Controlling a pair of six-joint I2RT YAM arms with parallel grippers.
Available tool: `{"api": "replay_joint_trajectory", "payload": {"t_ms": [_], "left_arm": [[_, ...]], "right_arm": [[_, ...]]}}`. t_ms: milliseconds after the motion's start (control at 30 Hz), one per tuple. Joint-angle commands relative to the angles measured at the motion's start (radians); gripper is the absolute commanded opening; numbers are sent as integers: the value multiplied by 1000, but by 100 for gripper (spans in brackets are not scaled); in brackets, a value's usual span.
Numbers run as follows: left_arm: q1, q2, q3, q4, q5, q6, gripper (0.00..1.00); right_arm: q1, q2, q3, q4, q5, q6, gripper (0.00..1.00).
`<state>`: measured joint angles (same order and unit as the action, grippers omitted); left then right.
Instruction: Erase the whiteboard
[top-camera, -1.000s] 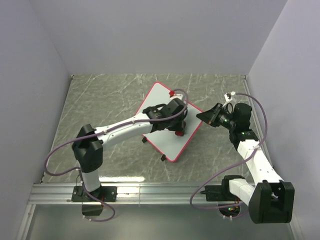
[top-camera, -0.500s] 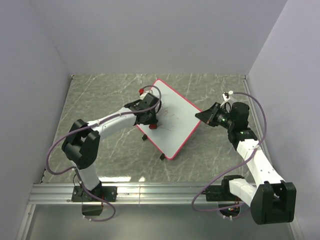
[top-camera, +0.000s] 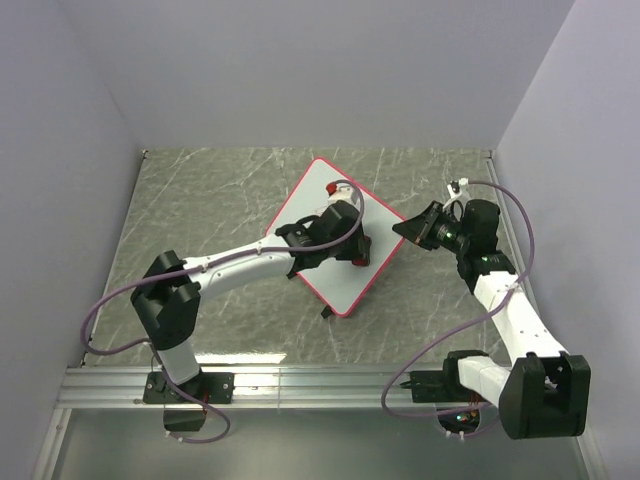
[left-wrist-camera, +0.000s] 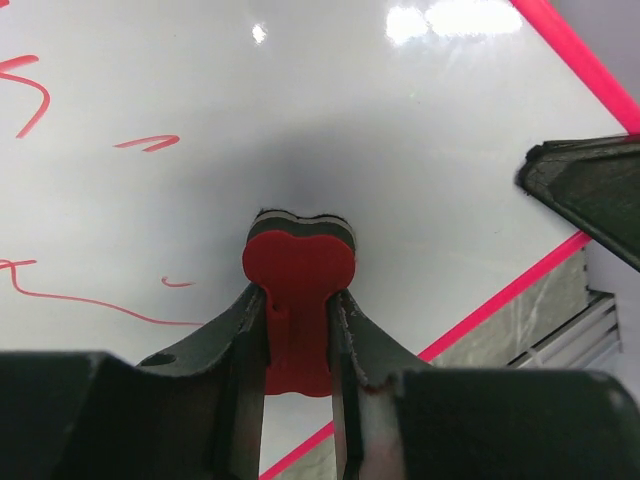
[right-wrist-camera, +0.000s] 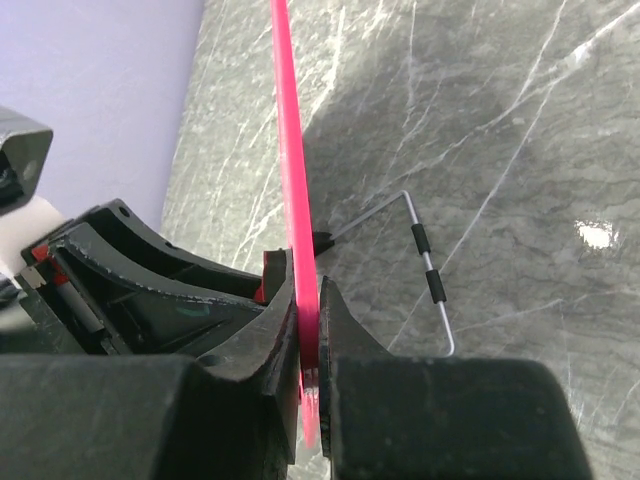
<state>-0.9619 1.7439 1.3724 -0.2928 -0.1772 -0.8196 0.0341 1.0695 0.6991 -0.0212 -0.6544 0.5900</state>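
The whiteboard (top-camera: 345, 287) sits mid-table, turned like a diamond on the grey marble-look table (top-camera: 200, 200), between the two arms. The right gripper (top-camera: 410, 232) has it by the right-hand corner. From the right wrist view the pink frame runs edge-on straight down between the fingers (right-wrist-camera: 345, 330), which are pinched tight on it (basically zero gap either side). The left gripper (top-camera: 357, 252) is over the right half of the board; its fingers (left-wrist-camera: 235, 320) are clamped on the red eraser (left-wrist-camera: 298, 265), one on each flank of the narrow grip. The eraser's dark pad end points at the white surface and looks to be touching it. Some red pen scribbles (left-wrist-camera: 30, 90) lie off to the left of the eraser in the left wrist view; the pink edge of the board and the right gripper's black tip are just to its right.
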Motion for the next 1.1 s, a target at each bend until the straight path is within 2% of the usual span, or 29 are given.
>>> {"api": "replay_joint_trajectory", "payload": {"t_ms": [0, 167, 300, 467, 667, 867, 1067], "left_arm": [[-12, 36, -90, 141, 108, -59, 0], [0, 22, -206, 201, 42, -33, 0], [54, -20, -341, 285, 7, 17, 0], [230, -53, -533, 426, 33, 27, 0], [385, -11, -582, 472, 85, 43, 0], [388, 28, -536, 469, 166, 63, 0], [246, -7, -443, 408, 196, 69, 0]], "right_arm": [[24, 24, 54, -45, -83, 39, 0], [23, 6, 77, -62, -74, 71, 0], [26, -6, 91, -115, -77, 62, 0], [24, -20, 85, -169, -79, 48, 0], [24, -23, 91, -186, -77, 57, 0], [24, -26, 91, -169, -68, 82, 0], [26, -25, 71, -135, -65, 97, 0]]}}
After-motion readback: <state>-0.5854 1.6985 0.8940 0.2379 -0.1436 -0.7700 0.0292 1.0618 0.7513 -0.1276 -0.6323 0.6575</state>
